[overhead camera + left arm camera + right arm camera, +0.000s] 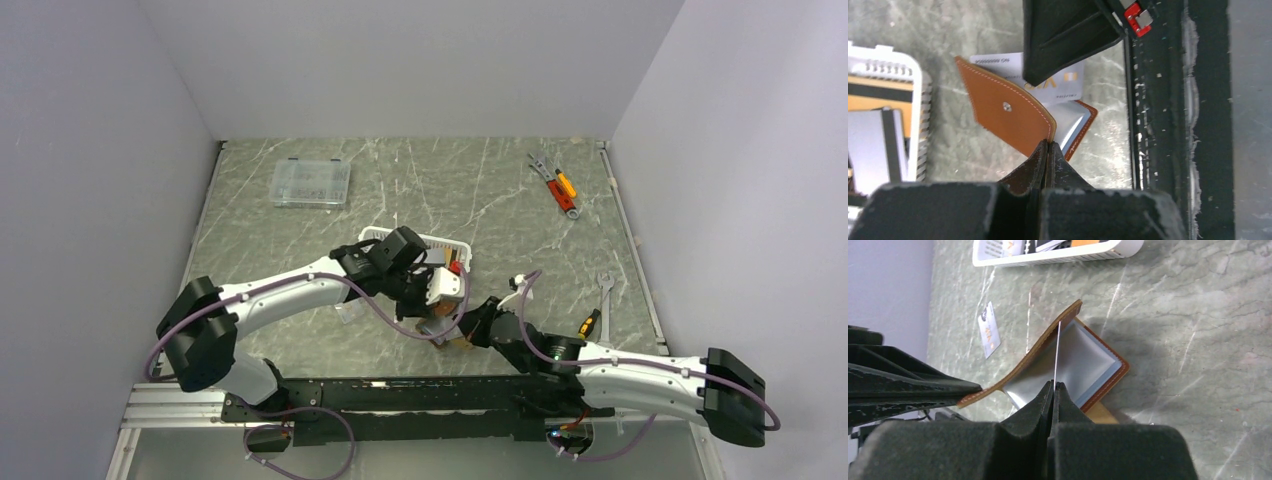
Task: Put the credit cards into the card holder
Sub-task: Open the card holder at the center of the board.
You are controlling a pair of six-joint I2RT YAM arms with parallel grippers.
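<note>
We see the brown leather card holder (1083, 360) lying open on the table (1173, 315) near the white basket (1048, 257), its stitched flap (with a small snap stud) raised off a pale blue-grey lining. The left gripper (1048, 150) is pinched tight on the flap's edge. The right gripper (1054, 387) is clamped on a white card (1058, 85) that stands edge-on between flap and lining, while a loose card (989, 330) lies on the table beyond the flap.
</note>
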